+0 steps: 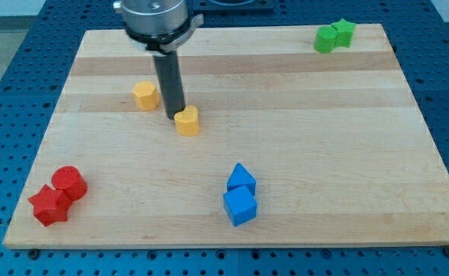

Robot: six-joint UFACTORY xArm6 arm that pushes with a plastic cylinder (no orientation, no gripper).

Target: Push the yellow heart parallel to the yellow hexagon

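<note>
my tip (175, 117) is the bottom end of a straight dark rod, so there is no claw here and nothing that could stand apart, together or clamped. the tip rests on the wooden tabletop (309, 146) in the upper left part of the board, right at the upper left edge of the yellow heart (187, 121); the two look to be touching or all but touching, though i cannot tell which. the heart sits just to the view's right of the tip and a little lower.

on the other side of the rod, toward the view's left and slightly higher, lies the yellow hexagon (145, 96). it is near the tip but apart from it, with a strip of bare wood between. so the rod stands between the two yellow blocks.

further out, toward the view's bottom and right of centre, a blue block with a pointed top (241, 179) touches a blue cube (240, 206) just below it. at the bottom left corner a red cylinder (70, 182) touches a red star-like block (48, 205). at the top right corner two green blocks (334, 35) sit pressed together; their shapes are too small to make out.
</note>
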